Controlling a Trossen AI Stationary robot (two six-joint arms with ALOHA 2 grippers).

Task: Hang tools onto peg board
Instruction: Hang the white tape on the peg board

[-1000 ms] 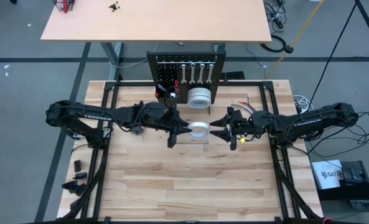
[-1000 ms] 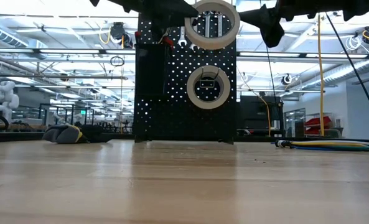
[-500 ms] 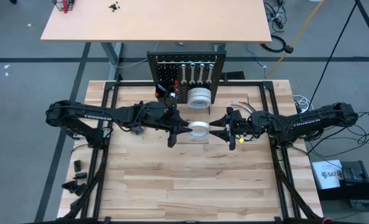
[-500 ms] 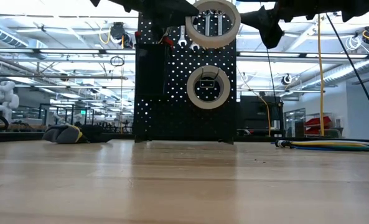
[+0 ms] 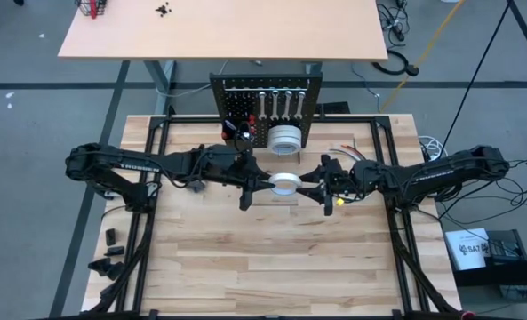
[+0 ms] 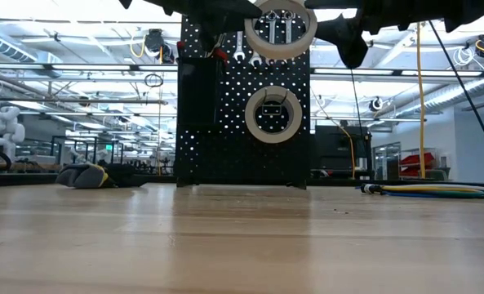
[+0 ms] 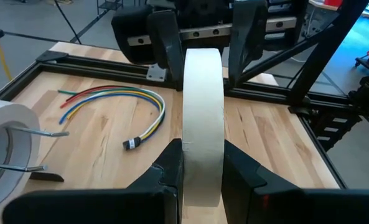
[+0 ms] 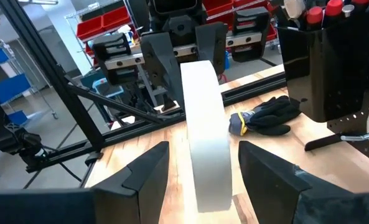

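Peg board [image 5: 265, 105] is stood upright at the far edge of the surface [image 5: 245, 267], with wrenches [image 5: 276, 100] already hung along its top rows, a black bin [image 6: 191, 90] with red-handled screwdrivers [image 8: 323, 9] on one side, and a stack of tape rolls [image 5: 285, 138] already seated on a wire hook. Black gloves [image 8: 265, 117] and loose coloured cables [image 7: 119, 102] are left lying on the surface, not part of the job.

Step in hand, as judged: a mid-air handover of one more white tape roll [image 5: 285, 183]. It is held above the middle of the surface, in front of the board and well clear of the wood.

Left tool [image 7: 203, 177] is clenched on the roll's band, one finger on each flat side. Right tool [image 8: 200, 171] is brought in from the opposite side; its fingers are spread and straddle the roll, with clear gaps visible, so no grip is made by it yet.

Next move, as judged: the right tool is to be closed on the roll before the left is released, then the roll's bore is to be lined up with the hook carrying the stack. The roll's edge-on pose must be kept.
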